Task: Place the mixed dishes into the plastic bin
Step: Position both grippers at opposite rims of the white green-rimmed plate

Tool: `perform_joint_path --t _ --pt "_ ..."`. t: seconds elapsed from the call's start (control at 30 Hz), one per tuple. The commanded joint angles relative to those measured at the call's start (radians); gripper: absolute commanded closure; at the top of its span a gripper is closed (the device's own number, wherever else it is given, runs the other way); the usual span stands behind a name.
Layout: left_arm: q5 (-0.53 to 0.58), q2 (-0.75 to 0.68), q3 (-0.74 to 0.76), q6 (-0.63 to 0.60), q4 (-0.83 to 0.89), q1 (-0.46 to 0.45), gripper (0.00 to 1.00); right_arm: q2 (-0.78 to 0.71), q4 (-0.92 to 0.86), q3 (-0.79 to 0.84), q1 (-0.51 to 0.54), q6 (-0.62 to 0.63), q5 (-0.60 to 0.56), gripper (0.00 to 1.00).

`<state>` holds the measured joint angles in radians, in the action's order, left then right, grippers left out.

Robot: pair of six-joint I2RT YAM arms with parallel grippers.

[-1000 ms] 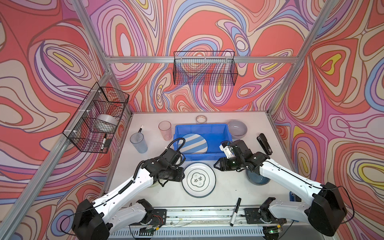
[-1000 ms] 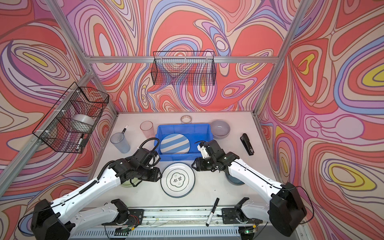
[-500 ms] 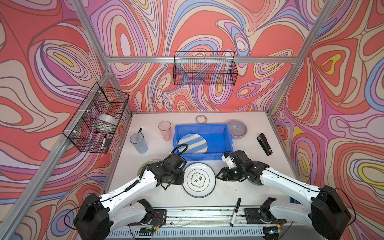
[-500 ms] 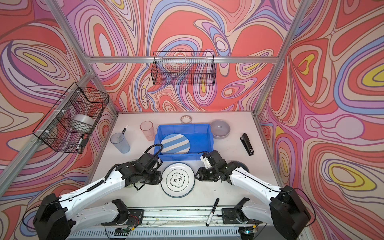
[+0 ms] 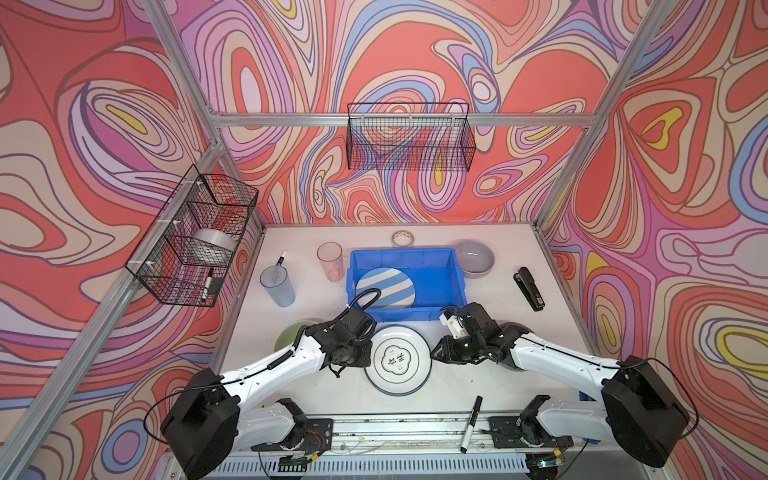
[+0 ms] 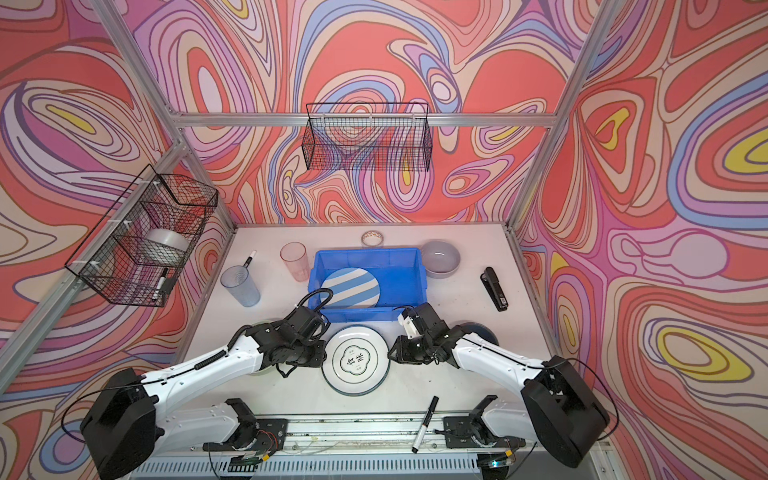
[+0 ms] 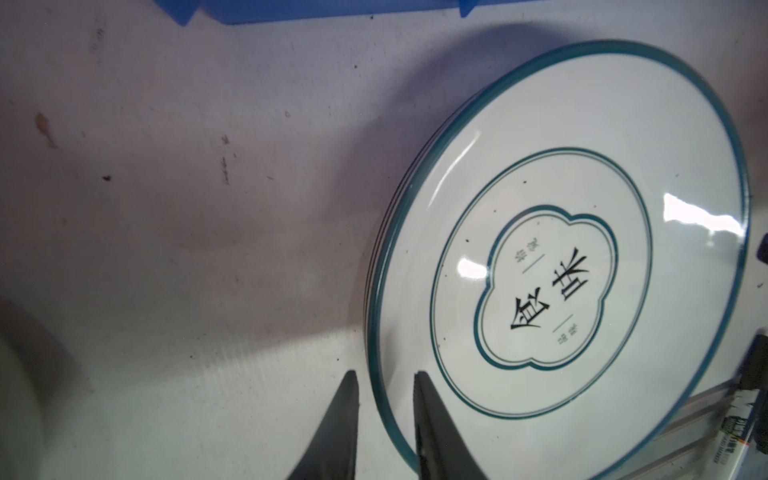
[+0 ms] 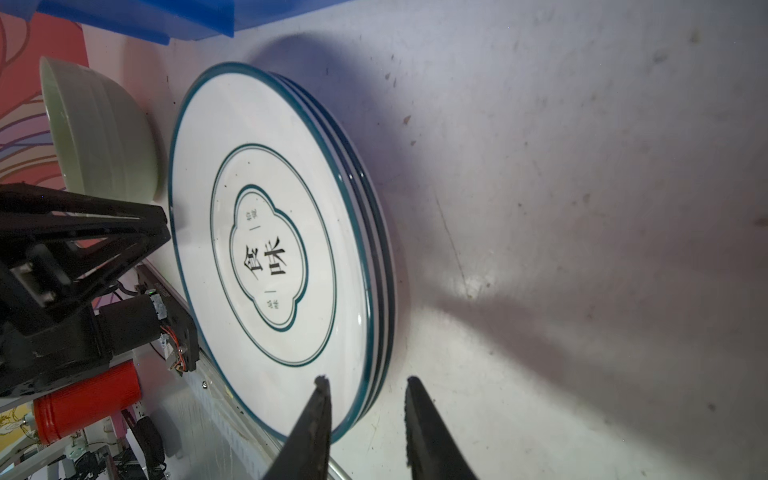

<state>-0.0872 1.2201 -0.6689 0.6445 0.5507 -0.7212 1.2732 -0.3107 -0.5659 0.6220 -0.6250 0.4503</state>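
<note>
White plate stack point(image 6: 357, 359) between left end effector point(image 6: 322, 357) and right end effector point(image 6: 391, 355)

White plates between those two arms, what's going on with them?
A robot is working on the stack of white plates on the table, just in front of the blue bin. Its left hand and right hand sit at opposite edges of the stack, each with fingers open on either side of the rim, not yet pinching. A striped plate already lies in the bin. The pink tumbler, lavender bowl and green bowl stand outside it.
</note>
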Motion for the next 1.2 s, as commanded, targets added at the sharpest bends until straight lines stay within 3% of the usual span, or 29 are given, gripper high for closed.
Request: perform_joint_path --t 0.0,0.37,1.03,1.17 --pt "0.002 0.023 0.011 0.009 -0.037 -0.009 0.74 0.022 0.043 0.011 0.005 -0.005 0.006 0.70" --pt "-0.006 0.053 0.010 0.004 -0.058 -0.015 0.75 0.038 0.059 0.004 0.005 -0.010 0.017 0.76" --pt "-0.018 0.084 0.017 0.012 -0.090 -0.023 0.76 0.009 0.141 0.018 0.005 -0.042 0.107 0.78" --pt "-0.018 0.087 0.023 0.015 -0.097 -0.024 0.76 0.013 0.110 0.011 0.005 -0.036 0.063 0.78"
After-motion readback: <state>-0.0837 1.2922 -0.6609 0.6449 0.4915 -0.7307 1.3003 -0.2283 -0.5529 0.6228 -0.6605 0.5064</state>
